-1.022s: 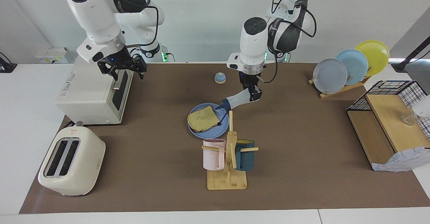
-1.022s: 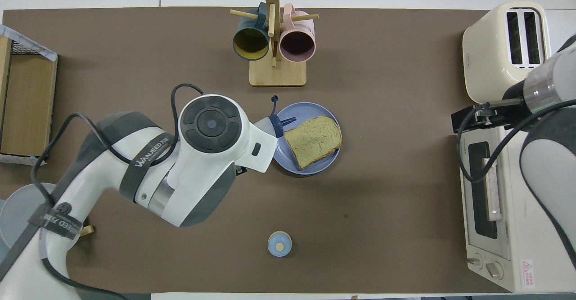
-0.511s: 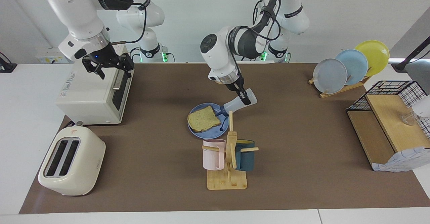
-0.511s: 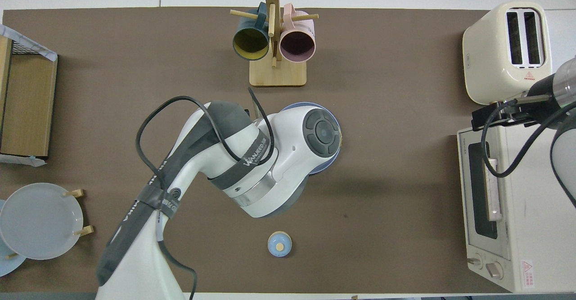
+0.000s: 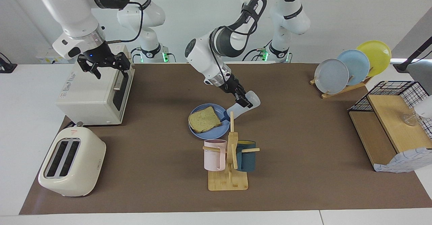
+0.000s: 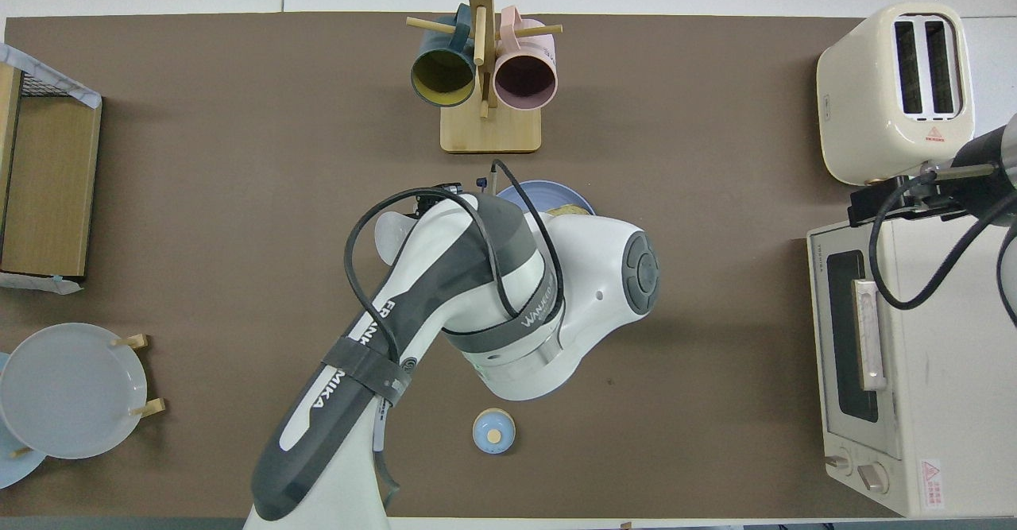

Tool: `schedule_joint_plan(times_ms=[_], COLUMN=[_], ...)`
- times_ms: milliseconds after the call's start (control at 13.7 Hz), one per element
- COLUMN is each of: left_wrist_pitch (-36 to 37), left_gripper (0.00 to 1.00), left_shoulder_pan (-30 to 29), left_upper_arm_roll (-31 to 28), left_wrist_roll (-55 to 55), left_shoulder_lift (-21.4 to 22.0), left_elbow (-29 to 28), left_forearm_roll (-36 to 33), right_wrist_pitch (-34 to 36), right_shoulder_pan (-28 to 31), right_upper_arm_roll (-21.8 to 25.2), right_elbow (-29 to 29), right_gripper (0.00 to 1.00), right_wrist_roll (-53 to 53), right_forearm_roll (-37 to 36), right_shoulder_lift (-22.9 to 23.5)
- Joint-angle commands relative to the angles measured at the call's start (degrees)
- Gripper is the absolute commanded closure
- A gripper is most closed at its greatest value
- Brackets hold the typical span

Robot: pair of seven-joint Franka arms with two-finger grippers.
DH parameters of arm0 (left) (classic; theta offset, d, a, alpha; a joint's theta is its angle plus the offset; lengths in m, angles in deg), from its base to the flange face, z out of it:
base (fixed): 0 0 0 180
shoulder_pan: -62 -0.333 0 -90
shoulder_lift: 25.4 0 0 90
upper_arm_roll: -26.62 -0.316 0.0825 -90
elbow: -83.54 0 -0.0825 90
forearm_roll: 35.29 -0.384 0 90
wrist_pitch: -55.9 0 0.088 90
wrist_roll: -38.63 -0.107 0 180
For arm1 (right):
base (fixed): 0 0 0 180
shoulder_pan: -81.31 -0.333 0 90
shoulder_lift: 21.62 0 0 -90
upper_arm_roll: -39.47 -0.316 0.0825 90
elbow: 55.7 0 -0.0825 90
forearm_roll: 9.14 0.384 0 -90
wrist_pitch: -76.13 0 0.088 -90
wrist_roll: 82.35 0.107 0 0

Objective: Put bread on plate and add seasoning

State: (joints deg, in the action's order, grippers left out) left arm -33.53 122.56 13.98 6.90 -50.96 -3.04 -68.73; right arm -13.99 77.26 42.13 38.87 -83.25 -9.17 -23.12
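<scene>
Bread [image 5: 204, 119] is lying on the blue plate [image 5: 201, 133], just below and beside the left claw [image 5: 243, 101]. That claw is clamping the seasoning bottle [image 5: 243, 106], which is tilting cap-down over the plate's rim at the end toward the left arm. The right claw [image 5: 104, 65] is waiting with its fingers apart above the toaster oven [image 5: 88, 94], well away along the tabletop [image 5: 303, 157].

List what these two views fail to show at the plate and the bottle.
- Overhead view: the left arm covers the bread and most of the plate; only a rim arc shows.
- Overhead view: the left gripper is hidden under its own arm.
- Facing view: the mug tree's post crosses the seasoning bottle's cap, so whether anything comes out cannot be told.
</scene>
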Motion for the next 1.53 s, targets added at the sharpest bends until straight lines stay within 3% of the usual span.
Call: schedule_joint_plan(times_ms=[0,292,584,1168,1459], left_wrist_pitch=[2.51,0.59,-2.67,1.80,-0.38], left_gripper=[1.00,1.00,1.00,1.00,1.00], left_shoulder_pan=[3.86,2.73,-2.98,3.25,1.94], left_upper_arm_roll=[-0.63,-0.90,-0.90,-0.64,-0.72], left_wrist_roll=[0.01,0.01,-0.43,-0.43,-0.35], left_shoulder_lift=[-0.55,-0.63,-0.63,-1.51,-1.86], left_elbow=[2.20,2.03,0.09,4.66,4.67], left_forearm_roll=[-1.18,-1.88,-5.40,-2.77,-3.03], right_wrist_pitch=[0.47,1.70,2.67,2.76,1.70], right_shoulder_pan=[0.80,0.80,1.15,2.21,1.86], right_upper_arm_roll=[-0.54,-0.37,0.51,0.07,-0.02], right_elbow=[-0.35,-0.35,-0.35,-0.53,-0.53], right_gripper=[0.00,0.00,0.00,0.00,0.00], right_wrist_roll=[-1.83,-2.79,-3.06,-2.97,-2.97], right_forearm_roll=[0.03,0.12,-0.06,-0.06,-0.06], right_shoulder_lift=[0.19,0.01,-0.43,-0.25,-0.43])
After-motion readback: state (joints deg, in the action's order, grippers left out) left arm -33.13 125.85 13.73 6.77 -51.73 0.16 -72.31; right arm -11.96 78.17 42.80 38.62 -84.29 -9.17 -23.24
